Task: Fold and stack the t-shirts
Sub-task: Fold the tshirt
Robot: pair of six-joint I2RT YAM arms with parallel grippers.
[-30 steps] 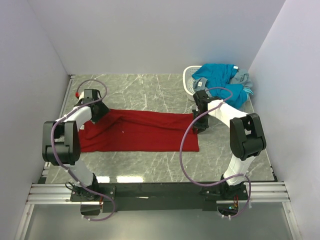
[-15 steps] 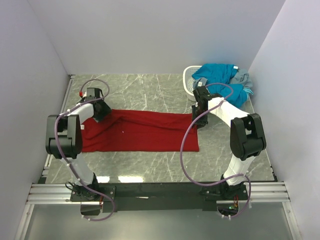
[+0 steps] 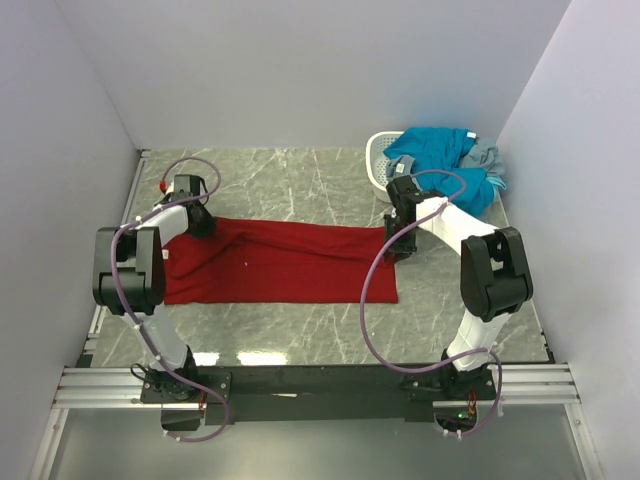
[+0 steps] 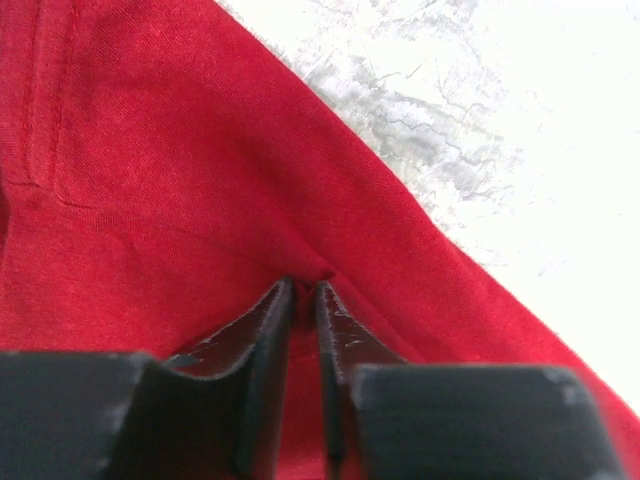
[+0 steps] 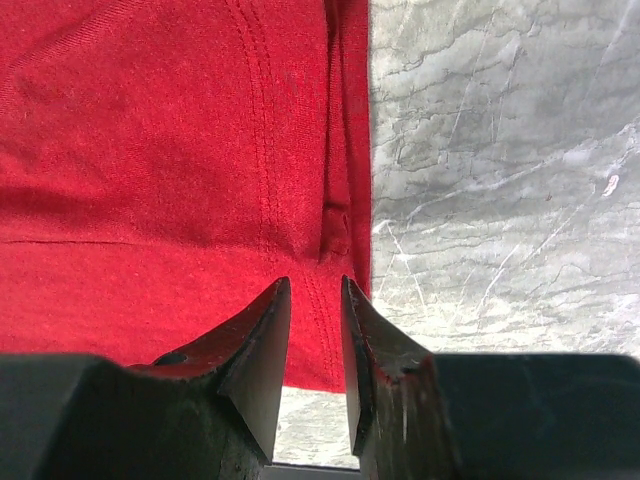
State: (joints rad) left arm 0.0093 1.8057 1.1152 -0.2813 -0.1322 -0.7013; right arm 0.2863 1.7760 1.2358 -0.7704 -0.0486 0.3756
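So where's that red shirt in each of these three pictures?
Top external: the red t-shirt lies stretched left to right across the middle of the grey marble table.
Left wrist: it fills the left and bottom of the picture.
Right wrist: it fills the left side, with its hem running vertically.
Shared landmark: the marble bordering the cloth.

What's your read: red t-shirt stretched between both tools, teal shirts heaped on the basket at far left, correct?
Wrong side: the top external view shows the basket and teal shirts at far right. The red t-shirt does stretch between the left tool and right tool.
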